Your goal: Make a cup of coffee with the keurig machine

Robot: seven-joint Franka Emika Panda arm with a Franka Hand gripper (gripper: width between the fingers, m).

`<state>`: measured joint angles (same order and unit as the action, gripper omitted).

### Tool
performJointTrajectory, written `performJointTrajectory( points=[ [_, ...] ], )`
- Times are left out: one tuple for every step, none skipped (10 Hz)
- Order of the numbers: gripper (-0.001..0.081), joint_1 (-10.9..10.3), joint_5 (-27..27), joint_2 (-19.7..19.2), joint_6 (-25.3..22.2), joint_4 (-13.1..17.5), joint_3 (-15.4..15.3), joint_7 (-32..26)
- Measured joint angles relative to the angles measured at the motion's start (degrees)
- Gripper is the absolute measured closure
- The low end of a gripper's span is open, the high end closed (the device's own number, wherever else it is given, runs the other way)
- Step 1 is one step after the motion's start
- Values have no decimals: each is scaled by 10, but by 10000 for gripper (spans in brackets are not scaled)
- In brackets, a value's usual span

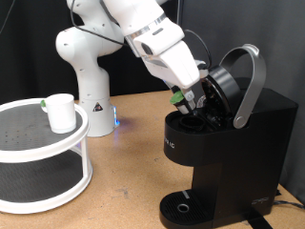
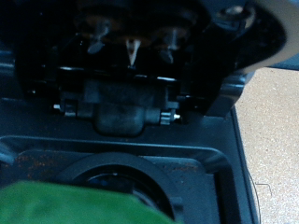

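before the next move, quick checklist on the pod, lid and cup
1. Hinged lid of the large boxy matte-black coffee maker raised: ok, its grey-silver handle band is tilted up.
2. Claw over the open chamber: ok.
3. Small green-topped pod at the claw's tip: ok; it is gripped.
4. Pod chamber unobstructed: cannot tell, green blur covers part of it.
5. Small white cylindrical cup on the round drip tray: not ok, it sits on the white round two-tier shelf.

The exterior view is evenly lit against a black backdrop, with a small blue glow at the arm's base. The wrist view is dim and soft (the near green blur especially).
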<state>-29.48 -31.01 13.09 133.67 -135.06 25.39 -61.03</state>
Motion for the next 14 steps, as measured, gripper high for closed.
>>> performJointTrajectory(
  points=[
    [329, -1, -1, -2, 6, -5, -1, -3],
    [329, -2, -4, -6, 12, -8, -1, -5],
    [329, -4, -11, -12, 18, -10, -1, -11],
    [329, -6, -21, -17, 23, -11, -2, -19],
    [329, -8, -33, -23, 28, -11, -2, -28],
    [329, -10, -40, -28, 31, -11, -2, -33],
    [329, -11, -44, -30, 31, -11, -4, -34],
    [329, -11, -46, -32, 31, -11, -5, -35],
    [329, -11, -46, -35, 31, -11, -7, -35],
    [329, -11, -47, -39, 31, -10, -8, -35],
    [329, -11, -47, -42, 31, -8, -8, -35],
    [328, -11, -49, -43, 31, -8, -10, -35],
    [159, -11, -50, -44, 31, -8, -11, -35],
    [159, -11, -52, -45, 31, -8, -13, -35]
  ],
)
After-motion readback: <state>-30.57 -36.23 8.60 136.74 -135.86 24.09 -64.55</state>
